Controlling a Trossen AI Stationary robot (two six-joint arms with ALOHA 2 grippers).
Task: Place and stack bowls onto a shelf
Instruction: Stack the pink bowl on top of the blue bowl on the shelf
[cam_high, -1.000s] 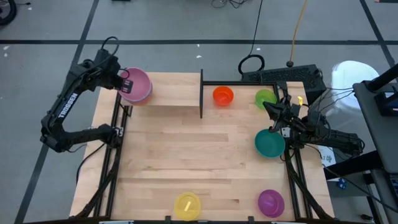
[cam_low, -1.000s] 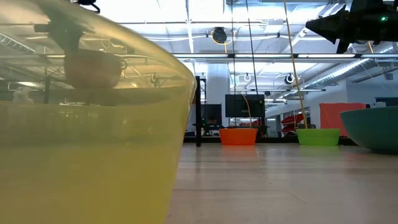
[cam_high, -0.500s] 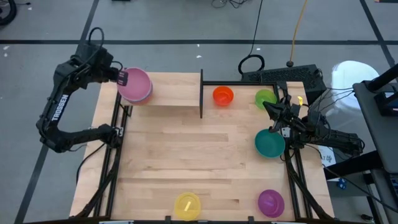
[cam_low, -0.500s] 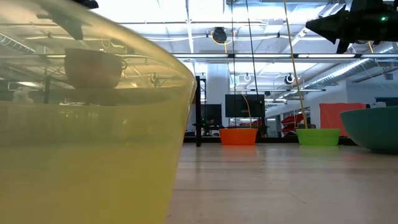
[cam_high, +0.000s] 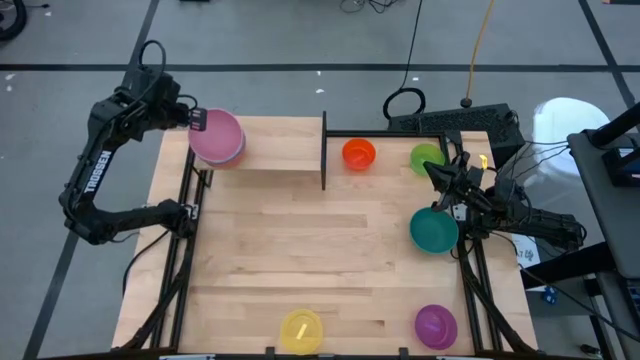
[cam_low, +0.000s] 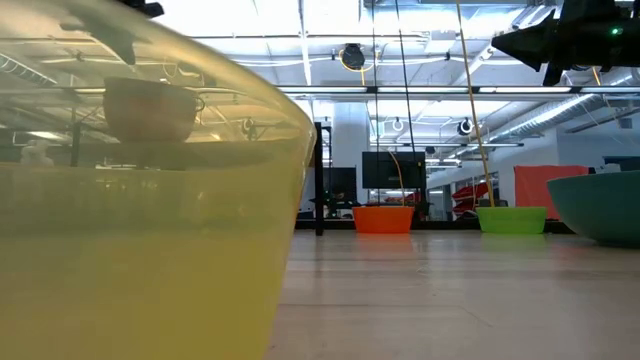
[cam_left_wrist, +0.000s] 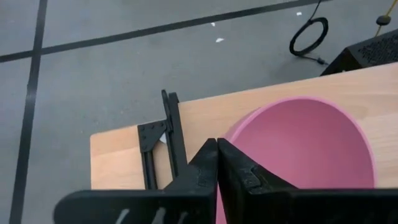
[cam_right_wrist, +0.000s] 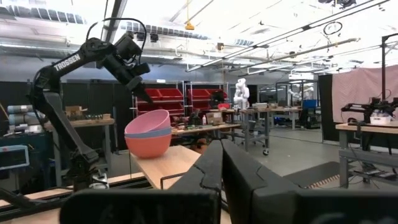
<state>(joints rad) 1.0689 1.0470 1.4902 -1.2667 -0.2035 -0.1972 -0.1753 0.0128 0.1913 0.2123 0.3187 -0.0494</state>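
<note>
Left gripper (cam_left_wrist: 216, 149) fingers pressed together, empty, just beside pink bowl (cam_high: 216, 136) stack on shelf (cam_high: 275, 145); blue bowl apparently beneath. Right gripper (cam_right_wrist: 222, 152) closed, idle near teal bowl (cam_high: 433, 231).

The tabletop (cam_high: 300, 240) is pale, matt, smooth-grained wood, the pink bowl (cam_high: 217, 137) smooth plastic with a soft sheen, the yellow bowl (cam_low: 130, 250) translucent glossy plastic.

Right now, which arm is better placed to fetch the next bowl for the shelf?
The right, probably: its end effector sits beside the teal bowl and green bowl; the left end effector is at the shelf's pink stack.
</note>
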